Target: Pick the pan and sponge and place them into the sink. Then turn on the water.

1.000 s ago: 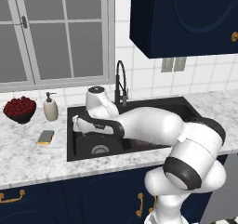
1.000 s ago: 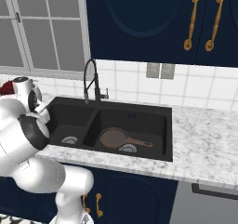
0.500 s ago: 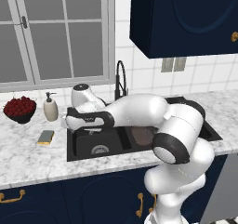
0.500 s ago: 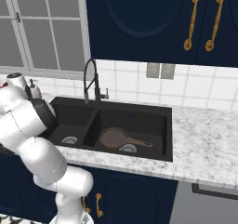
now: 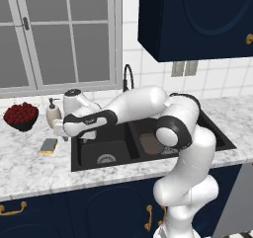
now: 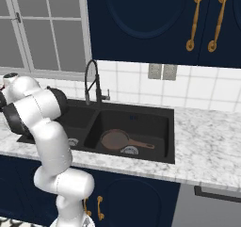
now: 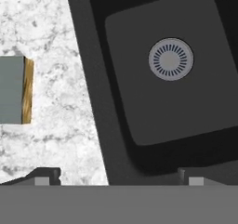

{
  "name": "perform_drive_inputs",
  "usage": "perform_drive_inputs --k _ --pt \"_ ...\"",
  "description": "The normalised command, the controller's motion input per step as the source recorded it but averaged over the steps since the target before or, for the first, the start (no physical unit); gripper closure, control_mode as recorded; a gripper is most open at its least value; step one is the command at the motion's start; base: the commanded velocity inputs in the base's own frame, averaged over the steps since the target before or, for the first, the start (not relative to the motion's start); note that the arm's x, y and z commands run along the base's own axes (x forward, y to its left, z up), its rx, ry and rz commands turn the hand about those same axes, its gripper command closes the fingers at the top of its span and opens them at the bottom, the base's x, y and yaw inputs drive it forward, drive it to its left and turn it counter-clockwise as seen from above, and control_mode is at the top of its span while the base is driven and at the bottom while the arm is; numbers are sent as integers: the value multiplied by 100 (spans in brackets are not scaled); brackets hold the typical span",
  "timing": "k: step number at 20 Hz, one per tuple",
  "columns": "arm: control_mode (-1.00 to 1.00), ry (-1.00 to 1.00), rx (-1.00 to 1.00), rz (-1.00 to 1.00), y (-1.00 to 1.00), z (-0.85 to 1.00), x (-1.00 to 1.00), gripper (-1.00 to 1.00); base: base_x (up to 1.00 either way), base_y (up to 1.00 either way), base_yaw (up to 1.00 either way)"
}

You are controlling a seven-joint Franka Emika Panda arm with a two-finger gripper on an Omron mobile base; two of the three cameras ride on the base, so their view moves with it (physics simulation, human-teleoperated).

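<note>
The sponge [image 5: 48, 145], blue-grey over yellow, lies flat on the marble tabletop [image 5: 29, 170] just left of the black sink [image 5: 101, 155], untouched and well clear of the rim. The pan [image 6: 115, 139] already rests in the right-hand basin, its handle pointing away from the faucet [image 6: 92, 80], which runs no water.

Above the sink's left edge hangs the gripper [image 7: 116, 181], its jaws spread wide and holding nothing. In the hand view its two dark fingertips straddle the rim, one over marble, one over the left basin, while the sponge sits off at the picture's edge, not between them.

The risk from here looks plain: a descent now would land a fingertip on the sink rim or close on air, because the hand is not yet centred over the sponge. Should the jaws come down across the sponge's long side, the soft block may skid along the marble toward the soap dispenser [image 5: 53, 114] and the bowl of red fruit [image 5: 21, 116] behind it.

Compared with a second ago, the arm has swung leftward from over the basins to the sink's left edge, stretching its elbow out across the right basin. The jaws have stayed wide throughout.
</note>
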Motion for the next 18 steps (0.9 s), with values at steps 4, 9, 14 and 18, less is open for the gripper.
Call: perform_drive_inputs --k 4,9,14,18 --pt "-100 0 -1 -1 45 -10 25 -100 0 0 0" --pt "-100 0 -1 0 35 -6 22 -100 0 0 0" --pt "-100 0 0 0 24 -6 24 -100 0 0 0" --pt "-100 0 0 0 22 -15 17 -100 0 0 0"
